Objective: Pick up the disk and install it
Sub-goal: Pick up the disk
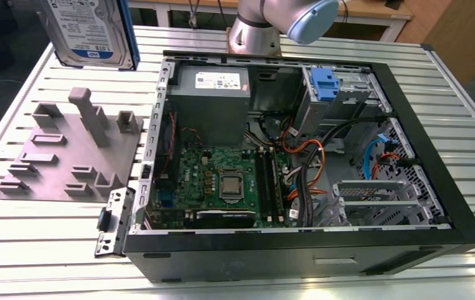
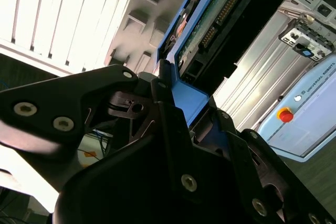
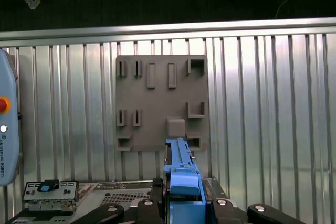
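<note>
The disk (image 1: 87, 28) hangs in the air above the slatted table's far corner at the exterior view's left, upright, its silver face and white-and-blue label showing inside a blue carrier. In both wrist views my black gripper (image 2: 181, 95) (image 3: 182, 203) is shut on the blue end of the disk (image 3: 182, 177), one finger on each side. The disk's green circuit board side (image 2: 210, 19) runs away from the fingers. Below the held disk lies the grey fixture plate (image 3: 160, 100).
An open computer case (image 1: 421, 125) lies on the table, with motherboard (image 1: 220, 181), grey power supply (image 1: 212, 94) and a blue-tabbed carrier (image 1: 324, 84) in its drive bay. The grey fixture plate (image 1: 70, 150) with upright pegs sits beside it. A teach pendant (image 3: 8, 124) lies nearby.
</note>
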Motion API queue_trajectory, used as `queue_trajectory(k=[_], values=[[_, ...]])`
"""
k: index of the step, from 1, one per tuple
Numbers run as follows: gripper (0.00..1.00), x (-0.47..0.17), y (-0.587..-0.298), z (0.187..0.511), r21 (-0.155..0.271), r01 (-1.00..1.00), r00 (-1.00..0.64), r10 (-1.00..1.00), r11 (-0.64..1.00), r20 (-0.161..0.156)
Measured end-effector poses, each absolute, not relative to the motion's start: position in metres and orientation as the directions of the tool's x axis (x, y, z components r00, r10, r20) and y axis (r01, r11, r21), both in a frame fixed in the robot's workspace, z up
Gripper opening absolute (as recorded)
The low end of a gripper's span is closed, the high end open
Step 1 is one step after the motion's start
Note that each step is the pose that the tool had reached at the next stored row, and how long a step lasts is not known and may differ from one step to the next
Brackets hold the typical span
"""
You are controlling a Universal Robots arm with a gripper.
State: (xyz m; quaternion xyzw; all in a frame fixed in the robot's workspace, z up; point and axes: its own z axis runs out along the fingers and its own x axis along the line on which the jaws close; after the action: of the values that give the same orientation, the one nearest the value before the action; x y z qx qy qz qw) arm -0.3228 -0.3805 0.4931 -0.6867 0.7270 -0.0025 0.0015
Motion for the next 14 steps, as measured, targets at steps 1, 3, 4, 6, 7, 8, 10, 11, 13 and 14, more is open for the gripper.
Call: queue_trajectory(k=[1, 3, 4, 6, 7, 8, 10, 11, 13, 14], values=[[0.36, -0.322, -0.3805, 0.4931, -0.006, -0.998, -0.057, -0.998, 0.057, 0.001], [0.36, -0.3208, -0.3805, 0.4931, -0.006, -0.998, -0.057, -0.998, 0.057, 0.001], [0.36, -0.3207, -0.3805, 0.4931, -0.006, -0.998, -0.057, -0.998, 0.057, 0.001], [0.36, -0.3201, -0.381, 0.4931, -0.006, -0.998, -0.057, -0.998, 0.057, 0.001], [0.36, -0.3199, -0.3815, 0.4931, -0.006, -0.998, -0.057, -0.998, 0.057, 0.001], [0.36, -0.3198, -0.3822, 0.4931, -0.006, -0.998, -0.057, -0.998, 0.057, 0.001], [0.36, -0.3196, -0.384, 0.4931, -0.006, -0.998, -0.057, -0.998, 0.057, 0.001], [0.36, -0.3196, -0.385, 0.4931, -0.006, -0.998, -0.057, -0.998, 0.057, 0.001], [0.36, -0.3195, -0.3858, 0.4931, -0.006, -0.998, -0.057, -0.998, 0.057, 0.001], [0.36, -0.3195, -0.3858, 0.4931, -0.006, -0.998, -0.057, -0.998, 0.057, 0.001]])
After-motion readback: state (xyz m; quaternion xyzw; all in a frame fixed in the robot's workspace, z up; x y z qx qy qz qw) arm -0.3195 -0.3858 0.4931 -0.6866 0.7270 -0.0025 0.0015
